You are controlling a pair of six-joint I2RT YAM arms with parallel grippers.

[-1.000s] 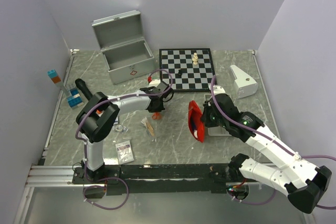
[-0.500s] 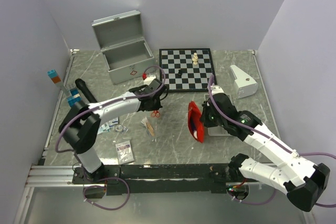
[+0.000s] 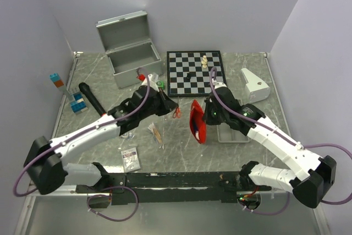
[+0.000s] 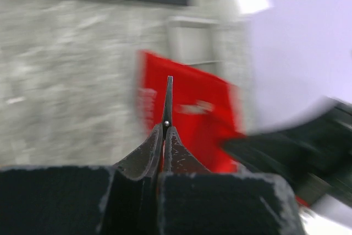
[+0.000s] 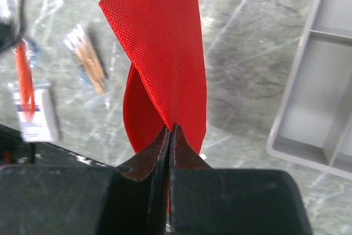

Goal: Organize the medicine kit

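The medicine kit's silver case (image 3: 132, 58) stands with its lid raised at the back left. Its red pouch (image 3: 196, 120) hangs upright above the table centre, pinched at one edge by my right gripper (image 3: 208, 116), which is shut. In the right wrist view the pouch (image 5: 159, 53) rises from the closed gripper (image 5: 171, 129), its mouth gaping. My left gripper (image 3: 166, 104) is shut on small scissors (image 3: 176, 113) with orange-red handles, just left of the pouch. In the left wrist view the scissors' blade (image 4: 168, 100) sticks out of the gripper (image 4: 164, 130) towards the pouch (image 4: 192, 119).
A shallow grey tray (image 3: 231, 134) lies under my right arm. A chessboard (image 3: 195, 72) with pieces and a white object (image 3: 254, 85) sit at the back right. A black cylinder (image 3: 91, 98), blue blocks (image 3: 77, 103), a stick packet (image 3: 155, 131) and a small sachet (image 3: 130, 158) lie on the left.
My left arm has stretched out and carried the scissors up and right, close to the pouch. My right gripper has shifted the pouch slightly left.
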